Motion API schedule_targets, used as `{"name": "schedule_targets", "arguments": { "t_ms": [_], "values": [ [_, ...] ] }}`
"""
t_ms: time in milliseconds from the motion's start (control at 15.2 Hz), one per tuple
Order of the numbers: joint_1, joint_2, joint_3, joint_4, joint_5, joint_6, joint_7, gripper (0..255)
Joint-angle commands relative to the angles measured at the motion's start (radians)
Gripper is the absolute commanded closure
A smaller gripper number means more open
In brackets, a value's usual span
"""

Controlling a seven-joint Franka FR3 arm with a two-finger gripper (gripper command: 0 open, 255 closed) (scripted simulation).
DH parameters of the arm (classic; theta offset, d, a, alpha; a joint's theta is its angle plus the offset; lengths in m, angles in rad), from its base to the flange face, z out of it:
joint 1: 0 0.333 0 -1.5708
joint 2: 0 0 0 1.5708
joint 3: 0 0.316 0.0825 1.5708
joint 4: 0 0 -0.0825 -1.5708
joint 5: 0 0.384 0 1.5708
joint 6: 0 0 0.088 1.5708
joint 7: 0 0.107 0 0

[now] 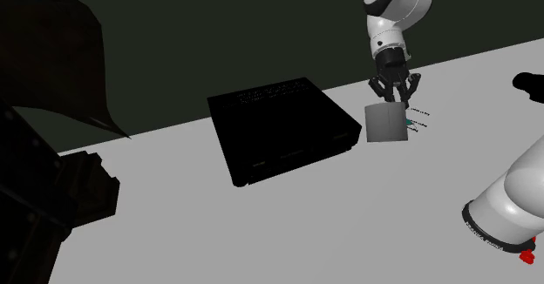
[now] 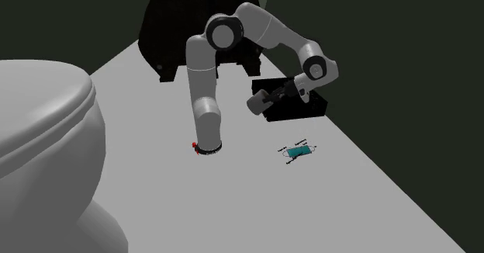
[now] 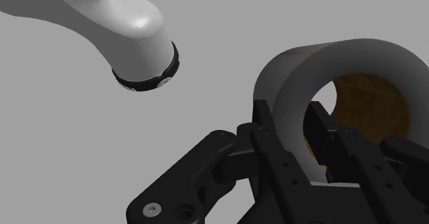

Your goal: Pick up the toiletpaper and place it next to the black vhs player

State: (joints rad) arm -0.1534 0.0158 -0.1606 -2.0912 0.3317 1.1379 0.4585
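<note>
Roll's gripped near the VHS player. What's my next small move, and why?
Probably lower it gently. The gripper is shut on the toilet paper roll, which hangs right beside the black VHS player, seemingly above the grey surface, so set it down before opening.

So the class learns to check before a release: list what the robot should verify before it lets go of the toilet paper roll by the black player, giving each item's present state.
1. Grip: the gripper clasps the toilet paper roll by its wall, one finger inside the core: ok.
2. Roll close beside the black VHS player: ok.
3. Roll resting on the surface: cannot tell.
4. Roll apart from the teal item: ok.
5. Gap between roll and player: cannot tell.
</note>
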Motion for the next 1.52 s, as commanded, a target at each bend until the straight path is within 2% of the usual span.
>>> {"name": "schedule_targets", "arguments": {
  "t_ms": [0,1452],
  "values": [
    [0.001,0.007,0.001,-0.018,-0.001,0.024,-0.008,255],
    [0.009,0.174,0.004,-0.121,0.001,0.275,-0.104,255]
  ]
}}
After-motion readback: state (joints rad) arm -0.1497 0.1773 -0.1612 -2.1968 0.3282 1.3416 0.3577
